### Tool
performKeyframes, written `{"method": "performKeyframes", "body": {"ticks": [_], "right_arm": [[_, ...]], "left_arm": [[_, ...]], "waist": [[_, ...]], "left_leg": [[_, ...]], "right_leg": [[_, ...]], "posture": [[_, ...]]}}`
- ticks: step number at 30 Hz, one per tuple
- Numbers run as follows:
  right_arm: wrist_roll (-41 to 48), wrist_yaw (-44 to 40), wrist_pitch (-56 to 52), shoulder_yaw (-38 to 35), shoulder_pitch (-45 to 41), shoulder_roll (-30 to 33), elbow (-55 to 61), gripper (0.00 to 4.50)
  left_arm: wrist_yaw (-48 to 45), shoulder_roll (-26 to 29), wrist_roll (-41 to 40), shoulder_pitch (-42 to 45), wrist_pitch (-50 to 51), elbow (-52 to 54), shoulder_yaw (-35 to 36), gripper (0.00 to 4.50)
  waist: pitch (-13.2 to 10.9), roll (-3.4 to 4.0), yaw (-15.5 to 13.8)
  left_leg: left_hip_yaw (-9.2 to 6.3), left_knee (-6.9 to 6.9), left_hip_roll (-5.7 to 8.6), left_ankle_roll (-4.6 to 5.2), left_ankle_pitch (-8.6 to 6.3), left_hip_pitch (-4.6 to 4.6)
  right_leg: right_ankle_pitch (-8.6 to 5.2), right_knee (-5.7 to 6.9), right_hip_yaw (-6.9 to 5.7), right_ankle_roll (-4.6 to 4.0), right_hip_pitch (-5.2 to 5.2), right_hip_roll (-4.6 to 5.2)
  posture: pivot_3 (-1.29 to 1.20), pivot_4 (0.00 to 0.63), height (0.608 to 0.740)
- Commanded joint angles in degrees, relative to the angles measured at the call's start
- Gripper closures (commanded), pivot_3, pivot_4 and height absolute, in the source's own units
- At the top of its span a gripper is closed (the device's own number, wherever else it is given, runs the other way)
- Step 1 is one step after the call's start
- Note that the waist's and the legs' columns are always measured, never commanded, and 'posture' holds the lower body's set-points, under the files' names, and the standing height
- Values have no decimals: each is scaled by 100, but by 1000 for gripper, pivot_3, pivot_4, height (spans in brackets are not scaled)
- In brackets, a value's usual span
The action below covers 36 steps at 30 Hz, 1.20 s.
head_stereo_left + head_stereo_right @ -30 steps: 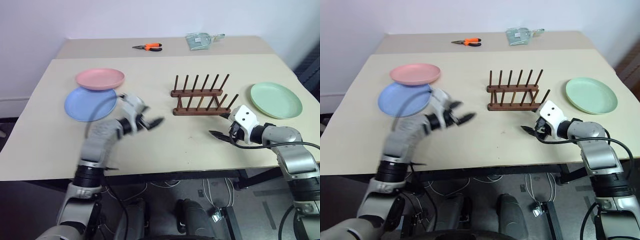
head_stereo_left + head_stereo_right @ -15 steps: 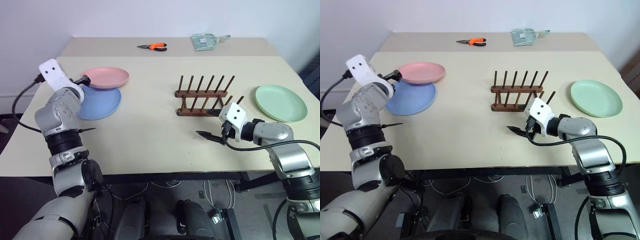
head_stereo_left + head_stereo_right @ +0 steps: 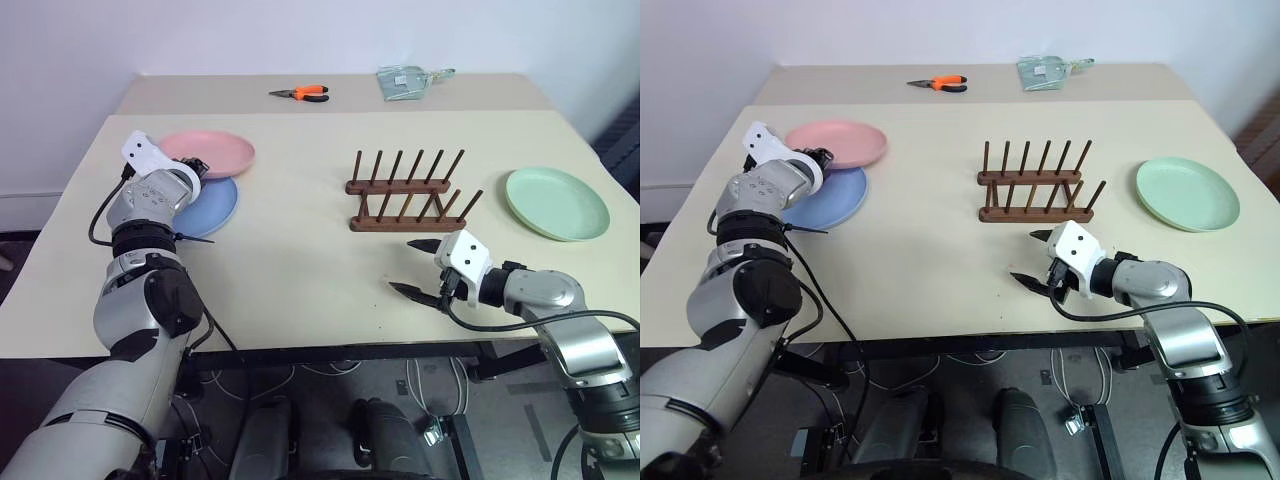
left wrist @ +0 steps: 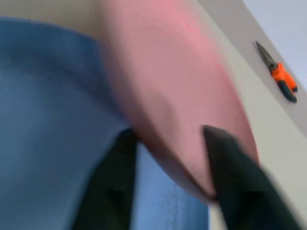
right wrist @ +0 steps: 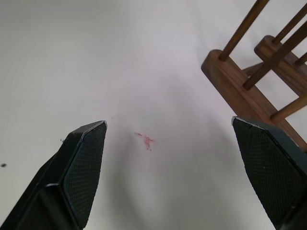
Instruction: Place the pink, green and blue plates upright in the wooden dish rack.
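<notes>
A: Starting with the head views: matte beige table (image 3: 300, 260); round, smooth-looking pink plate (image 3: 212, 152) overlapping the far edge of the blue plate (image 3: 212, 205). Wooden dish rack (image 3: 405, 190), dark brown, two rails of upright pegs, every slot empty. Green plate (image 3: 556, 202) lies flat, well apart to the rack's right.

B: Grippers?

A: Left gripper (image 3: 192, 165) at the near rim of the pink plate. Right gripper (image 3: 412, 266) low over bare table in front of the rack, fingers spread wide, nothing between them.

B: Left wrist view?

A: Blurred. One finger (image 4: 112, 184) over the blue plate, the other over the pink rim, which lies between them. Firm contact: cannot tell. Orange-handled pliers (image 4: 279, 76) beyond.

B: Right wrist view?

A: Textured black pads (image 5: 85, 167) wide apart; rack's rail end near one of them.
</notes>
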State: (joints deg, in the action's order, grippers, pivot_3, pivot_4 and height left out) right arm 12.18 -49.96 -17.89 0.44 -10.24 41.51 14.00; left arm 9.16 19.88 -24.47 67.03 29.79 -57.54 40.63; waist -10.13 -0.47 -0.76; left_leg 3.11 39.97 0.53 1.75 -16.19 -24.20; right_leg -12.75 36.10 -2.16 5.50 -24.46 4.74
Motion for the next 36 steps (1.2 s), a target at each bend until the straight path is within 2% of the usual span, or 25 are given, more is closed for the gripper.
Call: {"method": "performKeyframes", "body": {"ticks": [1,4,8,11,13,17,21,24,27,33,34,36], "right_arm": [[79,76,-25,-296,128,114,351,190],[209,2,-186,-409,-19,213,478,190],[309,98,-397,-320,-843,173,662,95],[-591,452,263,244,-1657,68,503,95],[-1212,709,634,600,-2149,-5,203,95],[-2332,1198,1382,1125,-3021,-59,-637,95],[-3300,1594,2287,1551,-3235,53,-1281,95],[-3863,1997,2616,1669,-3351,25,-1712,95],[-4203,2258,2816,1689,-3315,20,-1893,967],[-4731,2883,2899,1512,-3233,-4,-1900,4025],[-4801,3018,2876,1454,-3237,-18,-1867,4473],[-4901,3170,2831,1368,-3214,-11,-1785,4500]], "left_arm": [[-63,113,-174,268,-206,127,-66,4350],[-690,-86,-220,197,-312,1142,-530,4478],[-1335,-511,-350,-326,470,3228,-1570,4498],[-1325,-925,-629,-624,1244,4639,-2169,4498],[-1174,-1168,-808,-679,1644,5200,-2324,4498],[-849,-1521,-995,-669,2312,5814,-2546,4498],[-496,-1903,-1314,-598,2698,6006,-2411,4498],[-522,-1948,-1438,-610,2910,6152,-2480,4498],[-498,-1927,-1471,-631,3080,6265,-2499,4500],[-445,-1925,-1461,-733,3241,6342,-2441,4500],[-394,-1993,-1501,-751,3176,6362,-2361,4142],[-341,-2106,-1563,-753,3005,6407,-2215,3356]], "waist": [[0,-1,-11],[-4,-7,-11],[-5,-8,4],[-3,-4,4],[-3,-5,-3],[-3,-5,8],[-3,-5,1],[-4,-5,7],[-4,-4,14],[-4,-4,8],[-4,-4,7],[-5,-5,-7]], "left_leg": [[0,0,0,0,0,0],[1,0,1,-1,0,-5],[4,1,1,-3,0,-9],[2,-1,1,-6,2,-7],[3,0,1,-6,2,-7],[4,1,2,-5,3,-9],[4,0,1,-4,4,-9],[5,1,2,-3,4,-10],[5,0,1,-5,5,-10],[5,0,0,-8,7,-10],[5,0,0,-8,7,-10],[4,0,0,-8,7,-10]], "right_leg": [[0,0,0,0,0,0],[3,0,0,4,-2,3],[3,0,5,4,-8,4],[3,0,8,4,-8,2],[3,0,11,4,-9,0],[3,1,14,4,-11,-2],[2,-1,14,3,-11,-4],[2,-3,15,3,-10,-4],[2,-2,15,4,-11,-8],[1,-4,15,4,-11,-9],[1,-4,16,4,-11,-9],[1,-5,15,4,-10,-9]], "posture": [[0,150,740],[0,150,740],[0,150,740],[0,150,740],[0,150,740],[0,150,740],[0,150,740],[0,150,740],[0,150,740],[0,150,740],[0,150,740],[0,150,740]]}}
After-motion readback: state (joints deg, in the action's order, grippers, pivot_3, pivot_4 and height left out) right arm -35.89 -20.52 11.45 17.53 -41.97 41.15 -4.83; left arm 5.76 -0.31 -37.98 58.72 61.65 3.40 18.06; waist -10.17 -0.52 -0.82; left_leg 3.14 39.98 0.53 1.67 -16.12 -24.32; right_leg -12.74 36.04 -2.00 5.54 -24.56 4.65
